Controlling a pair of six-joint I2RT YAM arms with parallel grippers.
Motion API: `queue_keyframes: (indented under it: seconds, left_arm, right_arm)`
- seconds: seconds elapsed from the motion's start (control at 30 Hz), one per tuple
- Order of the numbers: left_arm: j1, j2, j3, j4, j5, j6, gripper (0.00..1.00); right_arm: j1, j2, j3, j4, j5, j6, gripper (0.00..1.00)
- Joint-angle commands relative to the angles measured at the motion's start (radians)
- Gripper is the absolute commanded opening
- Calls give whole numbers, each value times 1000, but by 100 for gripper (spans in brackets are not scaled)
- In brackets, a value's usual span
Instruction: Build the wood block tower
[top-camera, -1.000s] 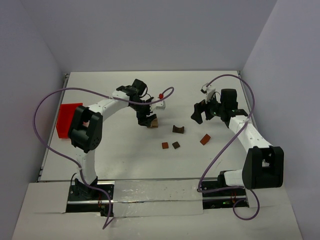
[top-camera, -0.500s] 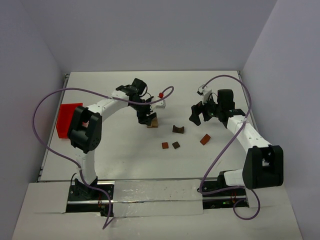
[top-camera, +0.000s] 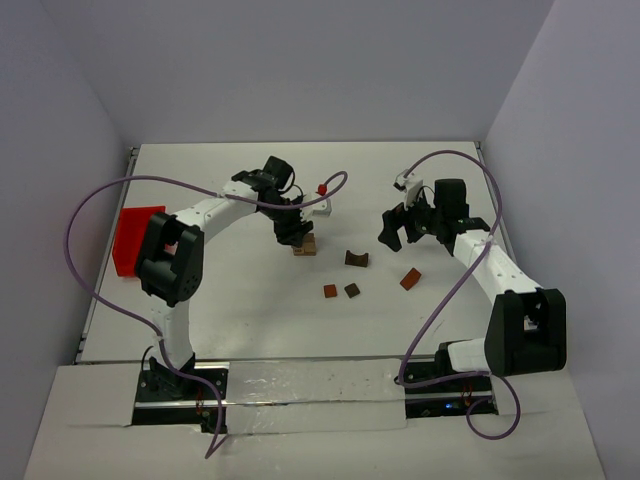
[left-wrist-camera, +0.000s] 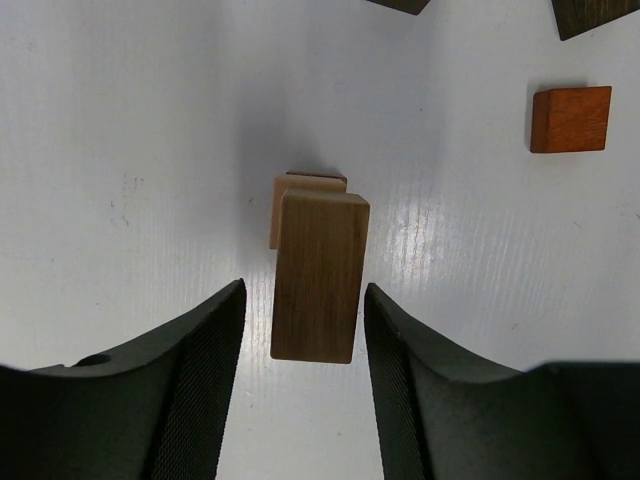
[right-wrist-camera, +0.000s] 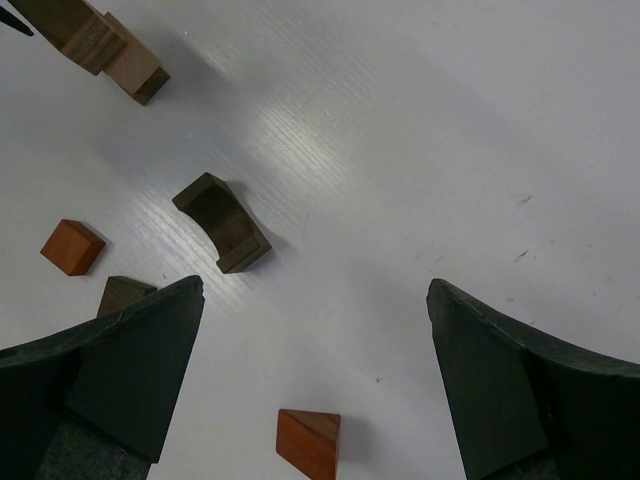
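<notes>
Tabletop (top-camera: 200, 320) white, walls (top-camera: 300, 70) pale; left fingers (left-wrist-camera: 190, 380) loosely straddle tan block (left-wrist-camera: 318, 275), right fingers (right-wrist-camera: 120, 370) apart.

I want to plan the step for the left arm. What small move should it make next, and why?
Probably back the open left pincer gently away from the upright brown block: it stands between the fingers atop a paler block, with a gap at one side.
</notes>
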Motion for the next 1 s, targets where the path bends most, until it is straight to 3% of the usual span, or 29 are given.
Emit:
queue_keyframes:
  seconds: [0.0,0.53,0.97]
  left_arm:
    - [2,-12,45,18,35,-2,57]
    - [0,-9,58,21,33,-13,46]
    - [-7,-11,56,16,34,-10,48]
  right_arm:
    - [7,10,17,12,-3,-13,100]
    - [6,11,13,15,-6,-9,100]
    - [6,13,11,16,-6,-12,100]
